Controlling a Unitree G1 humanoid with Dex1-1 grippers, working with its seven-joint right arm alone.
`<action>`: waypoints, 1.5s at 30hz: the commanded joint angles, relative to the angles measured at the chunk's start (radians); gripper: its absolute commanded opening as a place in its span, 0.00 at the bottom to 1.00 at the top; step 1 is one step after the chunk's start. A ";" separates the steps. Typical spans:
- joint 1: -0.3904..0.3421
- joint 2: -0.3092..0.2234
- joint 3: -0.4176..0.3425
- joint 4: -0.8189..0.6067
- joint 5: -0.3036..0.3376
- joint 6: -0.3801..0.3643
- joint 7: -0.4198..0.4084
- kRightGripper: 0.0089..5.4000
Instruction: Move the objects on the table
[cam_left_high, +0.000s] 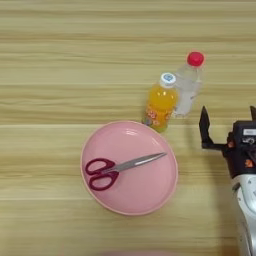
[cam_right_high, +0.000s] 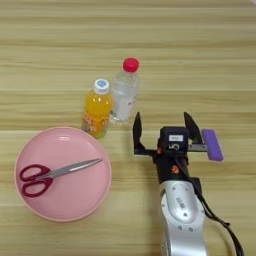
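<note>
Pincer (cam_right_high: 163, 127) spread wide, empty, black fingers (cam_right_high: 136, 129) pointing away over bare surface (cam_right_high: 60, 30), touching nothing. Just right of it, a small purple block (cam_right_high: 212, 144) close against the right finger; whether part of the hand or a loose thing, cannot tell. Ahead and to the left, near but apart: clear red-capped bottle (cam_right_high: 124, 95) upright, small orange-juice bottle (cam_right_high: 97, 110) upright just beside it, seemingly touching. Probably grouped for an easy reach by the right arm. Further left and slightly nearer the robot, round pink plate (cam_right_high: 95, 195), edge close to the juice bottle. Lying flat on it, scissors (cam_right_high: 55, 173), blades closed, dark red handles farthest from the pincer, tips toward it. Likely the opening kept wide for a bottle-width grasp.
</note>
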 joint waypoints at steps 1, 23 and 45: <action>-0.033 -0.018 -0.010 -0.034 0.007 -0.025 -0.003 1.00; -0.139 -0.141 -0.173 0.123 0.039 0.063 -0.021 1.00; -0.229 -0.235 -0.278 0.417 0.123 0.182 0.000 1.00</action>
